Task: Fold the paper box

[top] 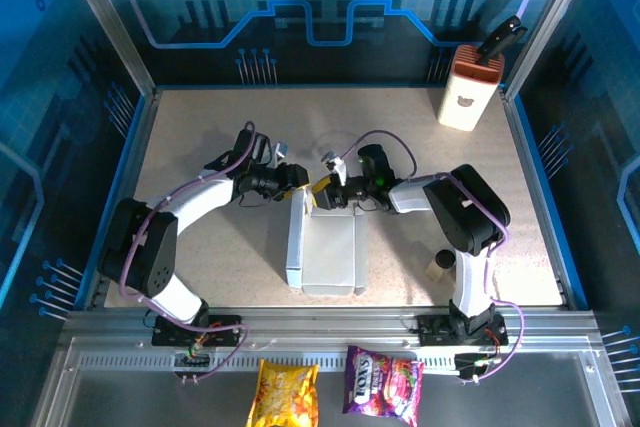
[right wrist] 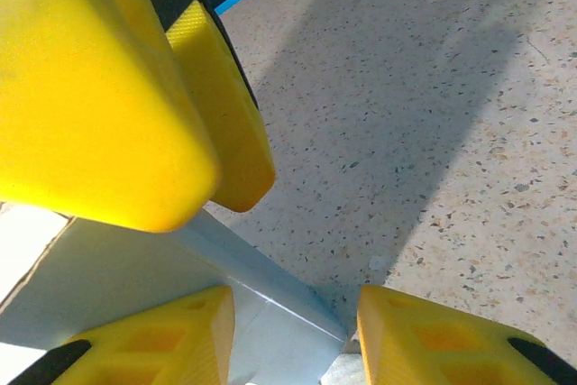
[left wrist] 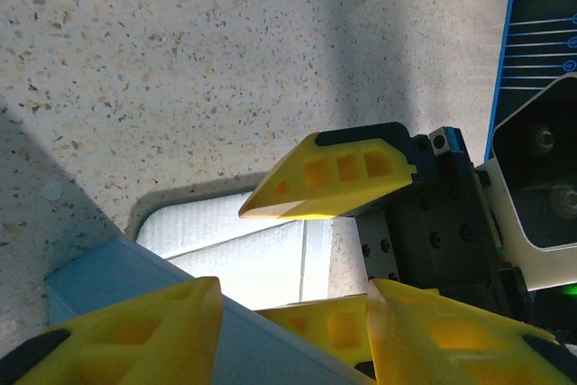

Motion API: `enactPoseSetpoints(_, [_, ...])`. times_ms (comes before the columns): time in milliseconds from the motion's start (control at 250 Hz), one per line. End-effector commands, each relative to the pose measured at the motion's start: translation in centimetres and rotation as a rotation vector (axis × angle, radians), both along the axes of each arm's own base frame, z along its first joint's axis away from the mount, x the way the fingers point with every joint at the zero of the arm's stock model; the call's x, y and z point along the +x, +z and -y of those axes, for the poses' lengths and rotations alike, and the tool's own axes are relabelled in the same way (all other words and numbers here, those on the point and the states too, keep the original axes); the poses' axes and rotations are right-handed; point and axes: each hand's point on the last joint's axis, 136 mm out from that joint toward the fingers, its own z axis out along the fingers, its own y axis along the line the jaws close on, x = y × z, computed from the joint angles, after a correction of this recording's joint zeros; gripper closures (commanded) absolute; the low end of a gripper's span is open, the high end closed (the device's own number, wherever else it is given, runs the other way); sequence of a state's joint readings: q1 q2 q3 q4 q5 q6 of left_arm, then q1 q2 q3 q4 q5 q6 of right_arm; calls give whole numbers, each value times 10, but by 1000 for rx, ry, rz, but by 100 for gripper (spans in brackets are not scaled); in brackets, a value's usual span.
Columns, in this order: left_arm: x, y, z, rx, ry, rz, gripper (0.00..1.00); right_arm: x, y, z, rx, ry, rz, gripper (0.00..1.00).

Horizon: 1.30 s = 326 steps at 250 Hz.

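The paper box (top: 330, 252) lies in the middle of the table, pale grey-white, with its left wall (top: 296, 237) folded up. Both grippers meet at its far end. My left gripper (top: 298, 179) comes in from the left and my right gripper (top: 322, 190) from the right. In the left wrist view the left gripper (left wrist: 290, 299) stands open, straddling the box's raised wall (left wrist: 243, 349), with a right-arm finger (left wrist: 334, 173) just beyond over a flat white flap (left wrist: 234, 250). The right gripper (right wrist: 296, 313) is open around a box corner (right wrist: 288, 308), which touches its left finger (right wrist: 135, 340).
A tall white-and-orange container (top: 468, 92) stands at the back right corner. A small round object (top: 443, 262) sits by the right arm's base. Two snack bags (top: 285, 394) (top: 383, 385) lie on the rail in front. Blue panels wall the table.
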<state>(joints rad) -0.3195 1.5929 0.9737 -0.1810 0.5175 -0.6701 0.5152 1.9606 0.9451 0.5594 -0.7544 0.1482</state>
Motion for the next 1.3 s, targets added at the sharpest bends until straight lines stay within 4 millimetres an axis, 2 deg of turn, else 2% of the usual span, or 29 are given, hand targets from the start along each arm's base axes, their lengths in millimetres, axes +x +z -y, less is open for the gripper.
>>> enactPoseSetpoints(0, [-13,-10,4,6,-48,-43,54,-8,5,-9,33,65,38,59])
enactPoseSetpoints(176, [-14,-6,2,14,-45,-32,53,-11,1,-4,4,49,42,59])
enactPoseSetpoints(519, [-14,32,-10,84,-45,66,33,-15,-2,-5,8,56,33,59])
enactPoseSetpoints(687, [-16,43,-12,92,-52,82,30,-15,-2,-8,13,65,30,59])
enactPoseSetpoints(835, [-27,52,-25,171,-67,89,29,-18,-4,-11,16,77,24,59])
enactPoseSetpoints(1079, [-73,44,-46,257,-98,15,31,-17,-5,-15,21,90,19,59])
enactPoseSetpoints(1299, [-82,26,-42,224,-113,-33,50,-23,-2,-22,30,123,20,59])
